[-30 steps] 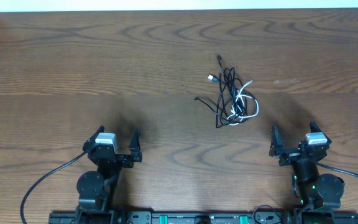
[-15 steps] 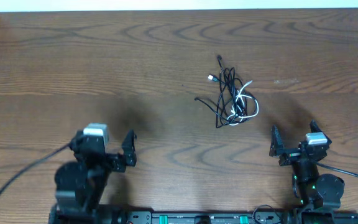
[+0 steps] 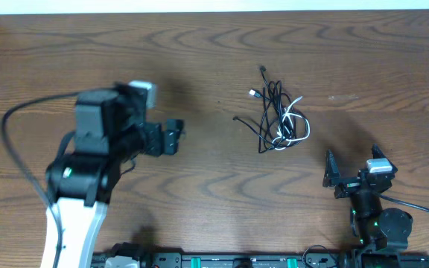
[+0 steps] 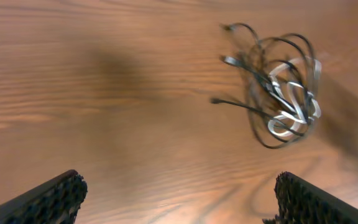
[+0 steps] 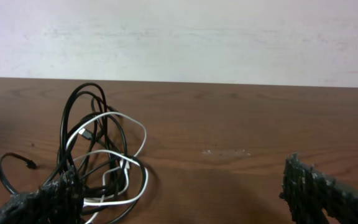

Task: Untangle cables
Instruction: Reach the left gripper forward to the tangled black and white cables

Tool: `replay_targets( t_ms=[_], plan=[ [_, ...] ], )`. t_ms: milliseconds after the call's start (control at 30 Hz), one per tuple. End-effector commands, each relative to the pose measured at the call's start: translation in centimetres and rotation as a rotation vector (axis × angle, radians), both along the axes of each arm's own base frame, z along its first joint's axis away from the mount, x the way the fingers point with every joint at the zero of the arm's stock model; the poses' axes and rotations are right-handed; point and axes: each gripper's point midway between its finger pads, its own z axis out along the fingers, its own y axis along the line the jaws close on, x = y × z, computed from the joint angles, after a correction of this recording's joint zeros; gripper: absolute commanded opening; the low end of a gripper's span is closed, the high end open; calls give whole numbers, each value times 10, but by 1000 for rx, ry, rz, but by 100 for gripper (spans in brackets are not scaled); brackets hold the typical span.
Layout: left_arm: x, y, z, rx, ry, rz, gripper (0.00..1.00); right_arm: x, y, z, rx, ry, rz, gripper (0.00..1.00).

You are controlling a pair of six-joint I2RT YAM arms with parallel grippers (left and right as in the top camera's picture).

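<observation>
Cables [image 3: 278,119], one white among several black, lie tangled; left hand [image 3: 175,138] and right hand [image 3: 352,167] gape empty.

Nothing written could be read from where I stood. No word, number, brand mark or sign showed on the cables [image 3: 280,117], on the wooden table [image 3: 199,52], or on the housings of the left arm [image 3: 95,134] and the right arm [image 3: 371,195]. The small pale patches on top of each arm were too small and blurred to show any lettering.
</observation>
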Motion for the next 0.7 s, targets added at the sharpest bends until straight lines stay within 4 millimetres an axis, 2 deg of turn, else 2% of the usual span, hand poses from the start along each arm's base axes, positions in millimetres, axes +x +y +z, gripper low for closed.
replay_targets(
  t_ms=[0,200,233,400,667],
  plan=[
    [5,-38,-1,-31,17,-141,98,0,0,0,-10,-1,-2,99],
    [15,-96,-29,-53,74,-256,98,0,0,0,-10,-1,-2,99],
    [17,-109,-39,-51,93,-283,98,0,0,0,-10,-1,-2,99],
    [27,-146,-75,-53,148,-332,98,0,0,0,-10,-1,-2,99],
    [47,-179,-90,-78,163,-342,98,0,0,0,-10,-1,-2,99]
  ],
)
